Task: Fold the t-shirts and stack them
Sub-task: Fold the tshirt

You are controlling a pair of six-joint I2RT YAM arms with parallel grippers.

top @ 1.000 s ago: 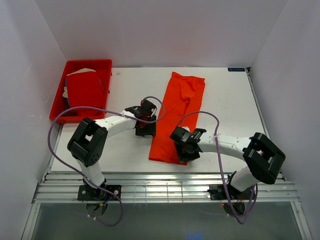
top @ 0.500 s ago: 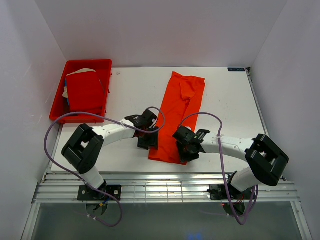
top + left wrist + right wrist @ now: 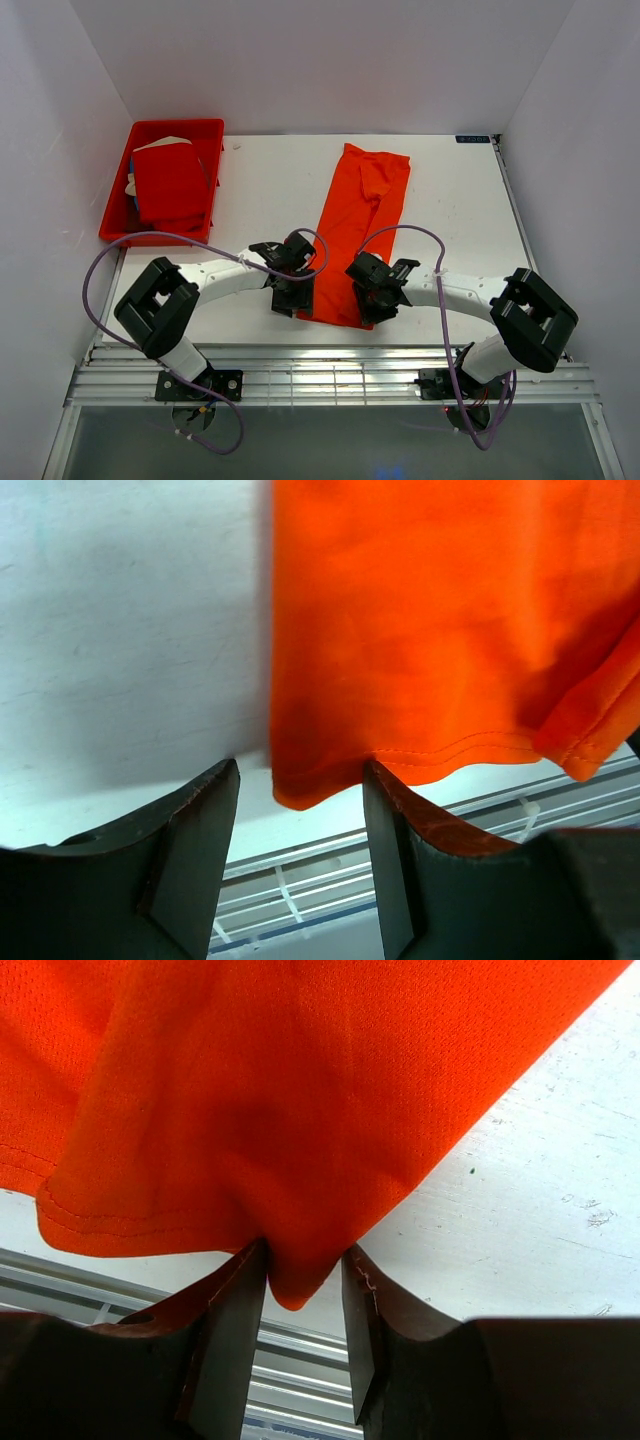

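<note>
The bright orange t-shirt [image 3: 355,225] lies folded in a long strip on the white table, running from far to near. My left gripper [image 3: 296,297] is open at the shirt's near left corner [image 3: 300,785], and that corner lies between its jaws [image 3: 300,770]. My right gripper [image 3: 373,302] is at the near right corner and is closing on a puckered tip of the orange cloth [image 3: 300,1280]. The deeper red t-shirt [image 3: 168,182] lies folded in the red tray [image 3: 210,130].
The red plastic tray stands at the far left corner of the table. The metal rail [image 3: 330,375] runs along the table's near edge just below both grippers. White walls close in the left, right and back sides.
My left gripper has moved nearer, to the shirt's near left corner. My right gripper shifted a little and stays at the near right corner.
</note>
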